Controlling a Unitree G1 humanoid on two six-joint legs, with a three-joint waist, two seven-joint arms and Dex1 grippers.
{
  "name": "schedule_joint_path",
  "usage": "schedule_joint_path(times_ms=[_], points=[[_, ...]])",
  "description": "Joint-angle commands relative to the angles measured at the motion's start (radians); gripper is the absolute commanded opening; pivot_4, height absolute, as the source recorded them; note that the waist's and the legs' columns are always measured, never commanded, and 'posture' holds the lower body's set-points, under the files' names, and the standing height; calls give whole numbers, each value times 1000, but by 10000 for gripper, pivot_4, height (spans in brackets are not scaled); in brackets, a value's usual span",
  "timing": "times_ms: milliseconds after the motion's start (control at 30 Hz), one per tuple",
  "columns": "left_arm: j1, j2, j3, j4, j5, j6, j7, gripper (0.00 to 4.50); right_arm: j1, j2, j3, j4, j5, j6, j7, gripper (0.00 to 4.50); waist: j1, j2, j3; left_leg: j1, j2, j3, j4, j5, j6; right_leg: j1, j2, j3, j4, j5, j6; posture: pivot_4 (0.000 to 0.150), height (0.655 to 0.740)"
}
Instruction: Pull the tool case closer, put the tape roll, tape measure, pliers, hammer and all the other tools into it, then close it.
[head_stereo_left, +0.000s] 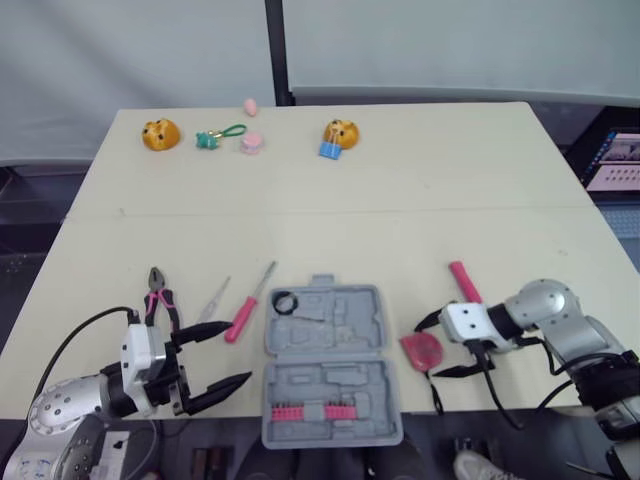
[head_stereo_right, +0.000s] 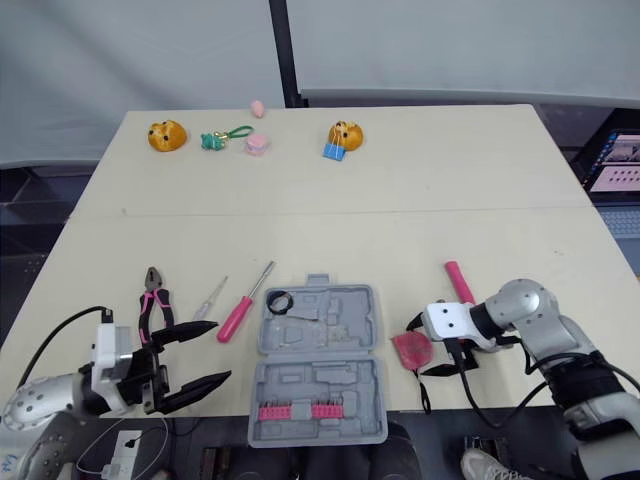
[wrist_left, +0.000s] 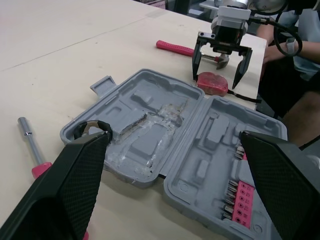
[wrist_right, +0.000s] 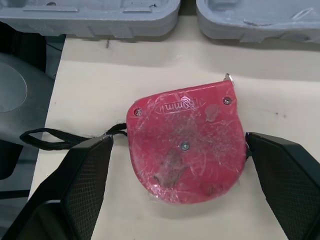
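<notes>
The table (head_stereo_left: 420, 200) carries my tool case (head_stereo_left: 325, 365), lying open and flat at the near edge between my two grippers. My left gripper (head_stereo_left: 238, 352) hangs just beside the case's left side, fingers spread wide and empty. The pliers (head_stereo_left: 160, 300) lie just beyond it. My right gripper (head_stereo_left: 427, 349) is also spread wide. It straddles the red tape measure (wrist_right: 185, 145), which lies on the table just right of the case, without closing on it.

Red tape measure (wrist_right: 186, 147) flat on table (wrist_right: 90, 85) — between spread fingers (wrist_right: 75, 195) (black strap (wrist_right: 45, 137) trailing).
</notes>
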Motion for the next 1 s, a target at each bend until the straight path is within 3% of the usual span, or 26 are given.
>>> schedule_joint_path(times_ms=[33, 833, 933, 1000], points=[[14, 4, 38, -43, -16, -11, 3, 45000, -23, 11, 5, 47, -17, -50, 16, 44764, -4, 0, 0, 0, 0, 0, 0, 0, 0, 0, 0, 0, 0, 0, 0, 1500, 7121], [13, 3, 35, -74, -18, 24, 17, 45000, -47, 17, -1, 116, -24, -115, 6, 44764, -17, 0, 0, 0, 0, 0, 1, 0, 0, 0, 0, 0, 1, 0, 0, 1500, 7121], [8, 4, 33, -74, -18, 27, 18, 45000, -53, 17, -1, 113, -26, -110, 6, 37386, -17, 0, 0, 0, 0, 0, 1, 0, 0, 0, 0, 0, 1, 0, 0, 1500, 7121], [7, 4, 32, -76, -19, 31, 20, 45000, -57, 17, -1, 110, -26, -106, 6, 30110, -17, 0, 0, 0, 0, 0, 1, 0, 0, 0, 0, 0, 0, 0, 0, 1500, 7121]])
